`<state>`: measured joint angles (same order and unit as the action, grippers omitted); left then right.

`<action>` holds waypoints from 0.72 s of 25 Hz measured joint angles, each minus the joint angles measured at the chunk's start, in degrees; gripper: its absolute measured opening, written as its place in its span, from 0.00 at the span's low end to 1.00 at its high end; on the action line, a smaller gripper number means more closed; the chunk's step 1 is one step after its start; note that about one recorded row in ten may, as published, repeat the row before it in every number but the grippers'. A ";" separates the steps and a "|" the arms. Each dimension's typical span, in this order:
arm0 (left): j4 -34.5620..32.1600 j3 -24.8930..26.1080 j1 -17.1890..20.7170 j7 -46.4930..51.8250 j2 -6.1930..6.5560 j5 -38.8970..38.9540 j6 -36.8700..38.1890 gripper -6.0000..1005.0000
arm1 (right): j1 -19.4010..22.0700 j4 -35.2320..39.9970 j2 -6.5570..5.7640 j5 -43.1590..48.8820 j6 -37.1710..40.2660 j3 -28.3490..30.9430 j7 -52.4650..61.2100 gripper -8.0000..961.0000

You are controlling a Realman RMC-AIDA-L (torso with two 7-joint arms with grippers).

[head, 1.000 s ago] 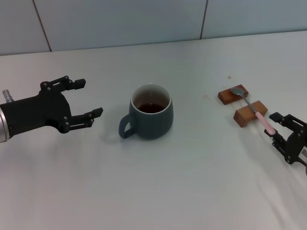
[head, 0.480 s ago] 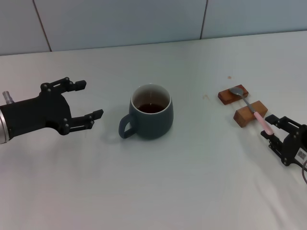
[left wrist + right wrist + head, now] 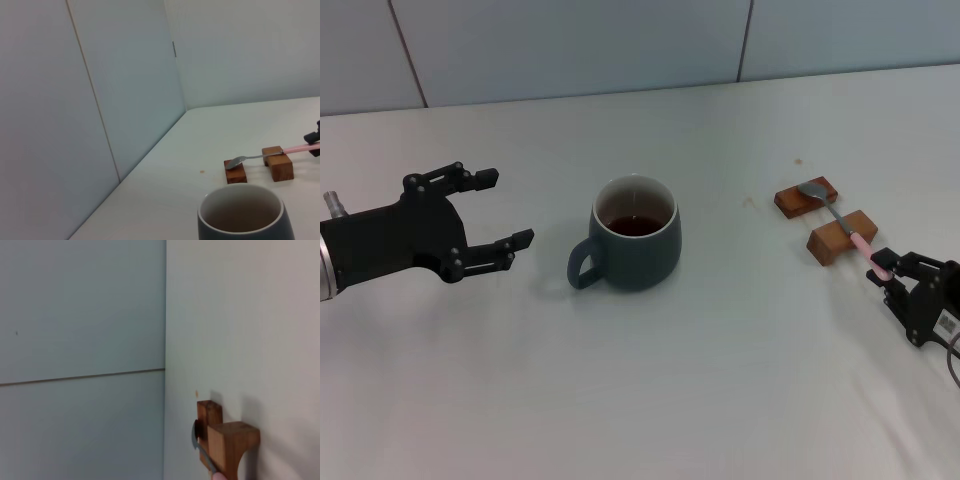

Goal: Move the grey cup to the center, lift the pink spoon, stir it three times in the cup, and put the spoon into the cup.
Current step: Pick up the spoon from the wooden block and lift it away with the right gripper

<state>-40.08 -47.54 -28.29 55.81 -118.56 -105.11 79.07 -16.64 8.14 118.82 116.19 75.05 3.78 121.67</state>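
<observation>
At the pink spoon's (image 3: 865, 250) handle end, the right gripper (image 3: 892, 269) jaws close around it; left gripper (image 3: 490, 209) jaws gape.

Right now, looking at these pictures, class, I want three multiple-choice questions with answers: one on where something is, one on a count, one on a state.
1. Where does the spoon lie?
A. inside the cup
B. across the wooden blocks
C. flat on the table beside the cup

2. How many wooden blocks are on the table?
A. one
B. two
C. four

3. What state is the left gripper in?
A. open, holding nothing
C. shut on the spoon
B. shut on the cup's handle

Answers:
1 B: its metal bowl sits on the far block and its neck crosses the near block, with the right gripper at the end of its pink handle.
2 B: only those two brown blocks show.
3 A: its fingers are spread apart, well clear of the cup.
</observation>
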 joint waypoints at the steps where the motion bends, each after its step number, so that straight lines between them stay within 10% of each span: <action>1: 0.00 0.08 0.00 0.00 0.00 0.00 0.03 0.82 | 0.00 0.03 0.00 0.02 -0.22 0.00 -0.86 0.37; 6: 0.00 0.30 0.00 0.00 0.00 0.00 0.05 0.82 | 0.97 0.09 0.20 -0.55 1.12 0.72 -4.91 0.15; 18: 0.25 0.10 -0.33 0.00 -0.01 0.65 -0.34 0.82 | 1.30 13.44 0.00 -1.67 18.73 12.49 -15.49 0.14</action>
<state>-39.83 -47.44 -28.62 55.81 -118.57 -104.47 78.73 -15.35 21.58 118.83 114.52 93.78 16.27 106.18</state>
